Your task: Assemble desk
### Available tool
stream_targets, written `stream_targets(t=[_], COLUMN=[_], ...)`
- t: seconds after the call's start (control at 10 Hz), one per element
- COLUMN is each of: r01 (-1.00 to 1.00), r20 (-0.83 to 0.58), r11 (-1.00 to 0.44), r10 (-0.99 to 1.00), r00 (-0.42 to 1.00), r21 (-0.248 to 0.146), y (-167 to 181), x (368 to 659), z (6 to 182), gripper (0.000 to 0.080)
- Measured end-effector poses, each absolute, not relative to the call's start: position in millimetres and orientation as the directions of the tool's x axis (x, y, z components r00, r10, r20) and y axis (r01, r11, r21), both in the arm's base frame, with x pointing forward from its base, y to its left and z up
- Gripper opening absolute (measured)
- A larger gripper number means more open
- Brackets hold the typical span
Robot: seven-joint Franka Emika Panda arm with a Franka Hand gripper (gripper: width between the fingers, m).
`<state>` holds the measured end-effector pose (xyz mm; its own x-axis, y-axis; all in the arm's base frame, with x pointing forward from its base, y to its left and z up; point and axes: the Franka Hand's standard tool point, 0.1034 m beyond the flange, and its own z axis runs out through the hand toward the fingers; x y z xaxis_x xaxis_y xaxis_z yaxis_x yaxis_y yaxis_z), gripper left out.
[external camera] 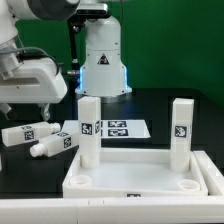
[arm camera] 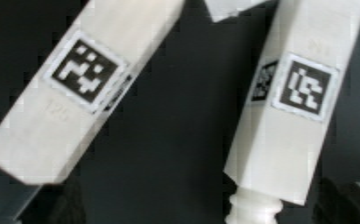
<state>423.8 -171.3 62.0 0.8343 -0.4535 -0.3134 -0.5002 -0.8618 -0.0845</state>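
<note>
The white rimmed tabletop (external camera: 140,180) lies at the front with its sockets up. Two white tagged legs stand upright in its far corners, one on the exterior view's left (external camera: 89,128) and one on the right (external camera: 180,130). Two loose legs (external camera: 30,134) (external camera: 56,146) lie on the black table at the left. My gripper (external camera: 25,112) hovers just above them. In the wrist view the two loose legs (arm camera: 92,85) (arm camera: 292,100) lie side by side below my gripper (arm camera: 186,205). Its dark fingers (arm camera: 13,205) stand wide apart and hold nothing. One leg's peg end (arm camera: 257,200) lies between them.
The marker board (external camera: 120,128) lies flat behind the tabletop. The robot's white base (external camera: 103,60) stands at the back centre before a green wall. The table surface is black.
</note>
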Motion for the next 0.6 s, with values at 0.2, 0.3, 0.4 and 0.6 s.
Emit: stream_targets(t=[0.2,0.3,0.4,0.6], r01=[-0.610,-0.656,-0.672,-0.671], r20=[-0.432,-0.471,-0.540,-0.649], r11=[-0.786,-0.746,-0.731,-0.731], r10=[-0.518,-0.542,-0.522,-0.455], r00=[0.738,0.696,0.661,0.610], r21=[-0.099,-0.111,-0.117,-0.119], y=[-183.9,-196.3,-198.9,-193.5], x=[409.4,412.4,405.9,404.9], z=[59.1,58.2,54.5,53.9], gripper=[0.0649,0.0649,0.0649,0.0649])
